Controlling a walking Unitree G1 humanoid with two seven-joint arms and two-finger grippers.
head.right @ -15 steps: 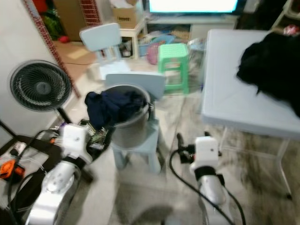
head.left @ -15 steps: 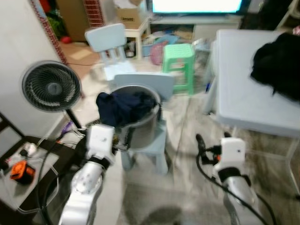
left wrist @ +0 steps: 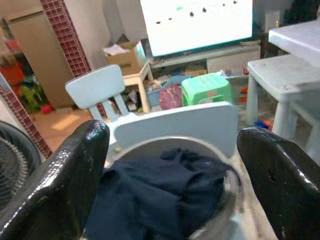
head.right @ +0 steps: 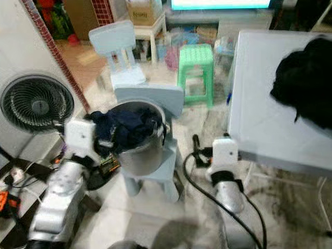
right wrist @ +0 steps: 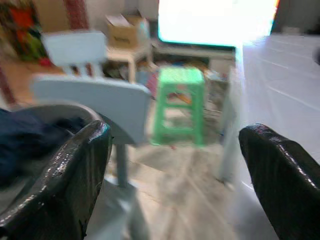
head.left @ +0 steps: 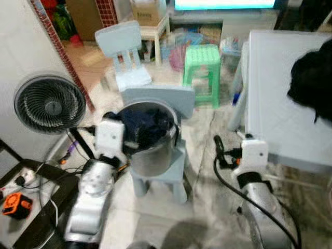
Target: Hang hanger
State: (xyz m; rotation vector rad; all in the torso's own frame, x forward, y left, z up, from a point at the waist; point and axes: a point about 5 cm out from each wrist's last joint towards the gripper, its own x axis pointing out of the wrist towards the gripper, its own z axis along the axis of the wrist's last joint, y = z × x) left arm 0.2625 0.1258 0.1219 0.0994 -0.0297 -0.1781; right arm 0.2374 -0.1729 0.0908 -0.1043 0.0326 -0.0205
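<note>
A metal pot (head.left: 153,150) stands on the seat of a small pale blue chair (head.left: 161,171), and a heap of dark navy clothes (left wrist: 160,200) fills it, spilling a little over the rim nearest the fan. No hanger can be made out among the folds; the cloth is dark and crumpled, and the head views are somewhat blurred.

The left gripper (left wrist: 170,170) is raised just beside the pot, on the fan's side. In the left wrist view its fingers (left wrist: 65,185) are spread wide apart with nothing between them, framing the pot and the clothes. The head views hide these fingers behind the white wrist block, so the gap can be read from the wrist camera alone.

The right gripper (right wrist: 175,170) is held over the floor between the chair and the white bench (head.right: 259,114), apart from both. Its fingers (right wrist: 280,185) are likewise wide apart and empty; that view is heavily blurred.

A black garment (head.right: 306,88) lies on the bench, cut off by the picture's edge. A round black fan (head.left: 49,104) stands at the robot's left by the wall. Beyond the pot stand a second pale blue chair (head.left: 122,49) and a green stool (head.left: 201,65), with a bright screen (left wrist: 197,22) behind them. An orange tool (head.left: 13,203) lies on a low dark shelf at the near left.
</note>
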